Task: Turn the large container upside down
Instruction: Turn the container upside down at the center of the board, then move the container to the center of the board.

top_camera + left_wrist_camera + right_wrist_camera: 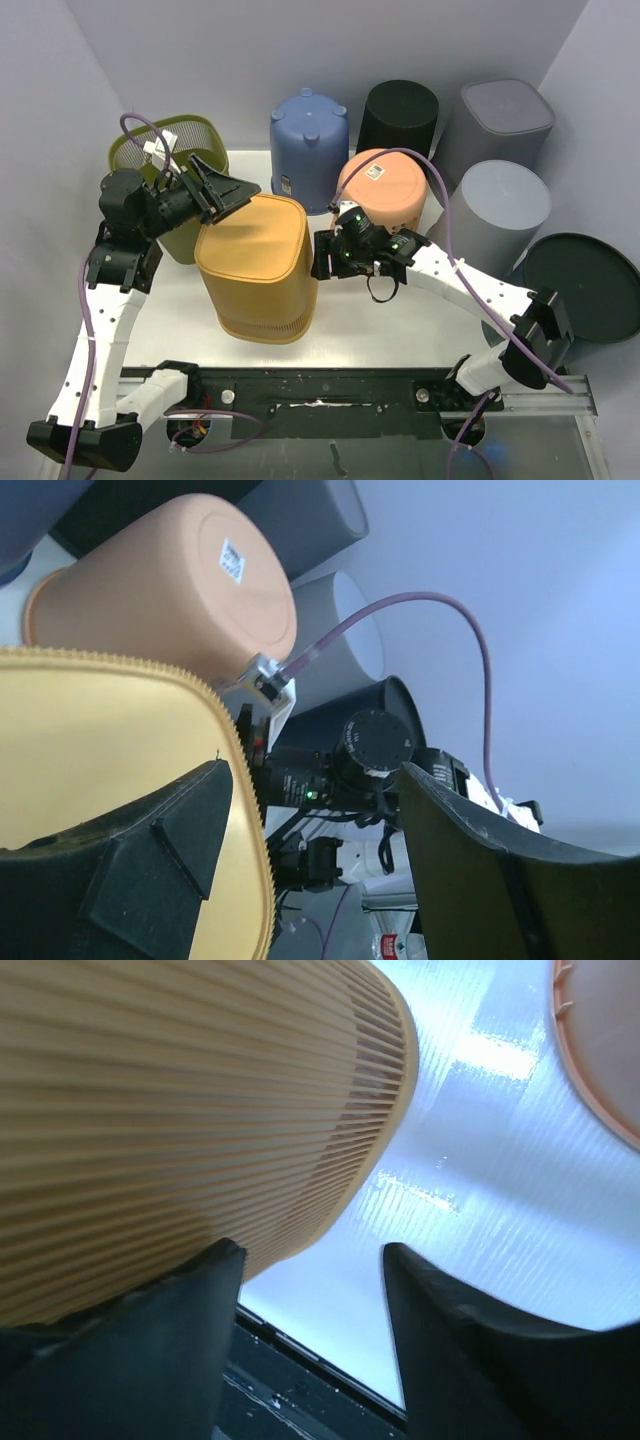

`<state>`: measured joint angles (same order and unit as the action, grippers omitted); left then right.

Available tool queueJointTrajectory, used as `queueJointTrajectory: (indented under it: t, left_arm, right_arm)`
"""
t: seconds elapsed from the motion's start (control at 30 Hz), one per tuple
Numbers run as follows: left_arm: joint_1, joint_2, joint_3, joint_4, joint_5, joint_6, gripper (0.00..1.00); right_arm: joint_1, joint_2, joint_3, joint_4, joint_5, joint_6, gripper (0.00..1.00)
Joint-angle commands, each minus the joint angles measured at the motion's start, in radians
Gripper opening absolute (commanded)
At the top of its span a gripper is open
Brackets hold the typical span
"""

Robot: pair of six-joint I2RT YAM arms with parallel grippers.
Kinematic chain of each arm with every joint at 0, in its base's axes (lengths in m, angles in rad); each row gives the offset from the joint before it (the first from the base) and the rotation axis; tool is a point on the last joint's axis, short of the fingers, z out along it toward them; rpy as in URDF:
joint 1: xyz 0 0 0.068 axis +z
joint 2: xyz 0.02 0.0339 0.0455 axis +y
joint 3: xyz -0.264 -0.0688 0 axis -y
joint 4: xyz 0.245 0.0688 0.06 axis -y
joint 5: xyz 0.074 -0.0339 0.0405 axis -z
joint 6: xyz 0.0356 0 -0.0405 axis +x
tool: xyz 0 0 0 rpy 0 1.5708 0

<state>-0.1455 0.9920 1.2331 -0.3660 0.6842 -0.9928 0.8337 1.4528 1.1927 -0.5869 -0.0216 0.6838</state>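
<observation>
Black bar (320, 388): lies along the near edge, between the two arm bases.
Surface (370, 322): white and a bit shiny. The bins stand on it.
Left arm (100, 320): white. It comes up the left side, then bends right toward the big bin.
Right arm (480, 290): white. It comes in from the near right and points left.
Big yellow bin (258, 262): in the middle of the surface, between the two arms. Its closed bottom faces up and its open end faces down. The rim with thin slots is at the near, low end.
Right jaws: open, holding nothing. They are at the right wall of the big yellow bin. In the right wrist view one finger (140, 1350) is just beside the ribbed wall, and the white surface shows in the gap.
Left jaws: part open, holding nothing. They are at the far left top corner of the big yellow bin. In the left wrist view one finger (150, 860) is over the yellow bottom and the other is well apart.
Pink bucket (385, 190): bottom up, just right of and behind the big yellow bin, with a white sticker (376, 172) on it.
Black round tray (585, 285): far over on the right.
Round grey bin (497, 205): right of the pink bucket.
Green basket (195, 135): far left, behind the left arm.
Blue bin (308, 135): bottom up, at the far edge.
Black bin (398, 115): right of the blue bin.
Square grey bin (507, 112): far right corner.
</observation>
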Motion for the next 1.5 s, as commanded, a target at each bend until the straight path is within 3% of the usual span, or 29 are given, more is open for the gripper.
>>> queueJointTrajectory:
  t: [0.0,0.17,0.23,0.4,0.63,0.73,0.83,1.0,1.1,1.27,1.47]
  left_arm:
    - [-0.003,0.037,0.082,0.221,0.035,-0.052,0.67]
    - [-0.004,0.063,0.197,-0.003,-0.047,0.126,0.66]
    - [-0.008,0.065,0.271,-0.18,-0.19,0.245,0.63]
    - [-0.019,0.056,0.43,-0.414,-0.464,0.439,0.64]
    - [-0.037,0.037,0.341,-0.587,-0.583,0.504,0.64]
    - [-0.037,0.018,0.252,-0.563,-0.544,0.489,0.65]
    - [-0.036,-0.008,0.151,-0.487,-0.446,0.44,0.65]
    - [-0.039,-0.049,-0.03,-0.29,-0.163,0.274,0.65]
    - [-0.061,-0.073,-0.095,-0.202,-0.077,0.213,0.65]
    - [-0.14,-0.049,-0.122,-0.2,-0.037,0.238,0.65]
    - [-0.32,-0.025,-0.159,-0.054,-0.111,0.165,0.65]
  right_arm:
    - [-0.007,-0.028,0.078,-0.002,0.01,-0.031,0.64]
    - [-0.009,-0.113,0.176,-0.154,0.118,-0.063,0.77]
    - [-0.008,-0.167,0.197,-0.192,0.133,-0.087,0.8]
    - [-0.007,-0.274,0.224,-0.169,0.072,-0.164,0.9]
    - [-0.008,-0.257,0.253,-0.074,0.053,-0.181,0.93]
    - [-0.018,-0.231,0.303,-0.111,0.187,-0.155,0.96]
    - [-0.12,-0.18,0.387,-0.253,0.307,-0.075,0.98]
    - [-0.332,-0.15,0.382,-0.315,0.187,-0.036,0.98]
    - [-0.401,-0.156,0.36,-0.307,0.165,-0.045,0.99]
    - [-0.436,-0.167,0.363,-0.289,0.161,-0.053,0.99]
    - [-0.442,-0.172,0.366,-0.289,0.163,-0.051,0.99]
